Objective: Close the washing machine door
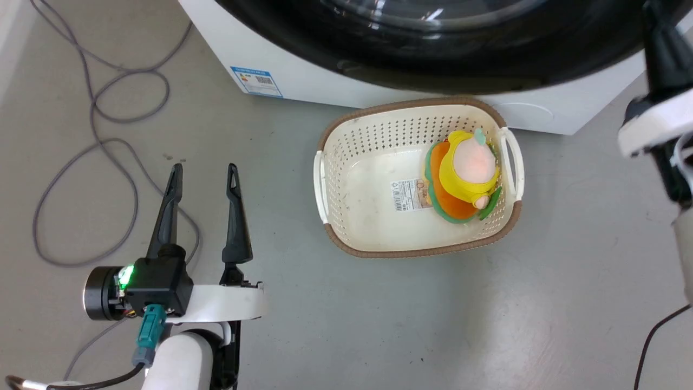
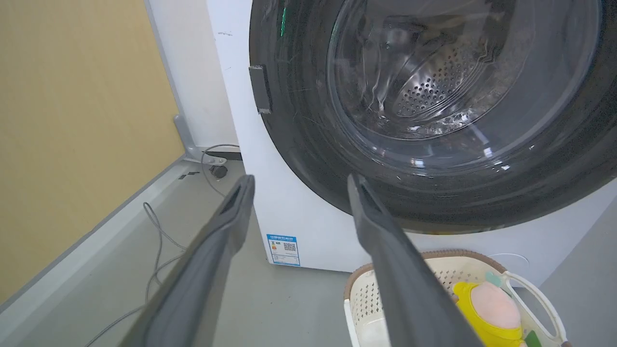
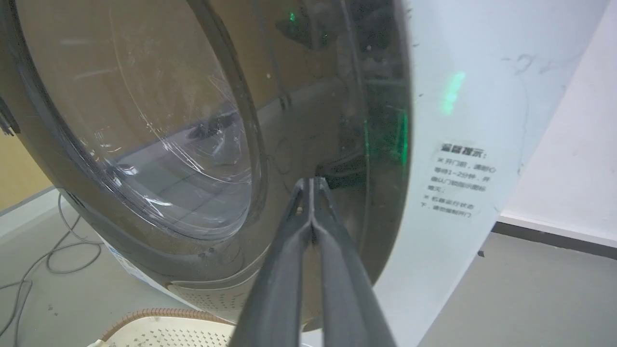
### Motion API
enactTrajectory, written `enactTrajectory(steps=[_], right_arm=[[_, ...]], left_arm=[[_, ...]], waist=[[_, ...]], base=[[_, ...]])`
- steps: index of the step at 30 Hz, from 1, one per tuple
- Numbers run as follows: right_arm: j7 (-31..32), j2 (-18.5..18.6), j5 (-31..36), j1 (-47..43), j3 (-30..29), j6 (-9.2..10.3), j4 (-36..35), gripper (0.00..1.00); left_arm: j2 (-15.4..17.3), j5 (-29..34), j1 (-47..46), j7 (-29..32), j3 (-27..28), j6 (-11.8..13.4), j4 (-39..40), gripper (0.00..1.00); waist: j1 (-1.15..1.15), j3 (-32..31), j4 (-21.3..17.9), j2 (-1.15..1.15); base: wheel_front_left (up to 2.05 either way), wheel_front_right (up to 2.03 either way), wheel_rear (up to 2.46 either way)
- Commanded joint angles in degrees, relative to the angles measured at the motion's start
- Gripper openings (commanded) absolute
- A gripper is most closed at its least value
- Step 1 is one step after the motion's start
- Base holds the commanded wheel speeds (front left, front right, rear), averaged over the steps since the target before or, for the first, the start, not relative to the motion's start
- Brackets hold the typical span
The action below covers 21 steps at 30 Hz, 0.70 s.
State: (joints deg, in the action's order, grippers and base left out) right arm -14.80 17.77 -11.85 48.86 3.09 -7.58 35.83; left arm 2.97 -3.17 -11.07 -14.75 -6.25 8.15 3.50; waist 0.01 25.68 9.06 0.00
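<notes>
The washing machine door, glossy black with a clear glass bowl, lies flat against the front of the white washing machine. Through the glass I see the perforated steel drum. My right gripper is shut with nothing in it. Its tips are at the door's black rim on the side by the white front panel; whether they touch is unclear. Its dark fingers rise at the head view's upper right. My left gripper hangs open over the floor, well short of the machine.
A cream perforated basket holding a yellow and orange plush toy stands on the floor right below the door. Grey cables loop across the floor at the left. A yellow wall stands left of the machine.
</notes>
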Motion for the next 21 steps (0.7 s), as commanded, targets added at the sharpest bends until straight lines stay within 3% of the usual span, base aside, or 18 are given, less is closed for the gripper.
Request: enactTrajectory(steps=[1, 12, 17, 21], right_arm=[[-0.2, 0.5, 0.6, 2.2, -0.6, 0.09, 1.4, 0.0], [-0.2, -0.7, 3.6, 4.6, -2.4, 0.09, 5.7, 0.0], [-0.2, -1.5, 4.2, 1.9, -2.7, 0.09, 2.7, 0.0], [-0.2, -2.1, 5.1, -2.4, -3.2, 0.09, -4.6, 0.0]], left_arm=[[-0.1, -0.3, -1.1, -0.2, -0.1, 0.4, 0.0, 1.0], [-0.1, -0.8, -0.9, -0.2, -0.6, 1.4, -0.4, 1.0], [-0.1, -0.6, -0.2, -0.2, -0.5, 1.4, -0.8, 1.0], [-0.1, -0.1, 1.0, -0.2, 0.5, 1.3, -1.5, 1.0]], waist=[[-0.01, 0.3, 0.3, 0.0], [-0.01, -0.7, 0.1, 0.0], [-0.01, -2.7, -0.5, 0.0], [-0.01, -5.2, -1.6, 0.0]], base=[[0.0, 0.0, 0.0], [0.0, 0.0, 0.0], [0.0, 0.0, 0.0], [0.0, 0.0, 0.0]])
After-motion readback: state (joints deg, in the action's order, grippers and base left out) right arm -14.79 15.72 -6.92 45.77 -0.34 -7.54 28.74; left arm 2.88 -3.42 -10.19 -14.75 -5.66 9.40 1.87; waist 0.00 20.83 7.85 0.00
